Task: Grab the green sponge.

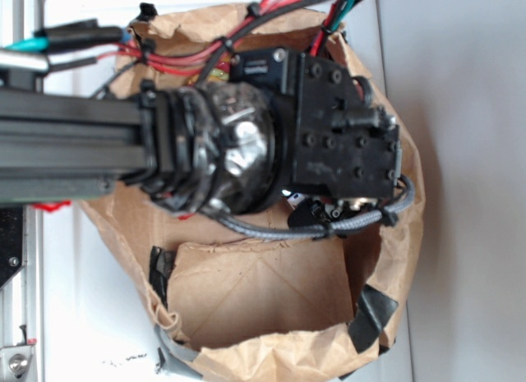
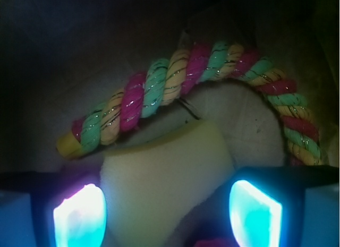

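The gripper's glowing fingertips stand wide apart on either side of the green sponge, perhaps not touching it. The rope arches just beyond. Both lie inside the paper bag toward the desk's right edge.

Exterior view: bright, even daylight, slightly soft; arm casts shadow into bag. Wrist view: dim, dark corners; fingertips glow cyan, overexposed; sponge and rope moderately sharp.
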`<move>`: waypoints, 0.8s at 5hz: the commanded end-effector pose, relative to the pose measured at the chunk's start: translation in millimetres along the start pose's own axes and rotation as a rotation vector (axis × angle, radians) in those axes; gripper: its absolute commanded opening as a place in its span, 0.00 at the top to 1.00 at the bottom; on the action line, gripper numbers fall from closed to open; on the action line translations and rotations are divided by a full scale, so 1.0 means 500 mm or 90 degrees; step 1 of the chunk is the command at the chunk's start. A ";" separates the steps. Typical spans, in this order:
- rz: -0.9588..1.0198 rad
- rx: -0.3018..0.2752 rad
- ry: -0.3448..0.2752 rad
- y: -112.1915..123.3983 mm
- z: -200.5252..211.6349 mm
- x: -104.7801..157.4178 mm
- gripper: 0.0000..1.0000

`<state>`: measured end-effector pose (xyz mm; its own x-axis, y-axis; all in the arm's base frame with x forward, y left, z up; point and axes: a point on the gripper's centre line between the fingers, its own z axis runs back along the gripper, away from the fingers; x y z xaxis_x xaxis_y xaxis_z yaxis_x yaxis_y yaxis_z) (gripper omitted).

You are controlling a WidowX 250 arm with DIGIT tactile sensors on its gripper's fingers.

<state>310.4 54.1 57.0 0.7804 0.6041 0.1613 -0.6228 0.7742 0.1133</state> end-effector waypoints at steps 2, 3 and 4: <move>0.007 -0.070 0.001 0.043 0.003 0.025 0.00; -0.001 -0.080 0.002 0.047 -0.005 0.025 0.00; 0.005 -0.079 -0.002 0.047 -0.014 0.033 0.00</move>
<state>306.7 61.4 42.9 0.8051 0.5781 0.1325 -0.5842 0.8116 0.0084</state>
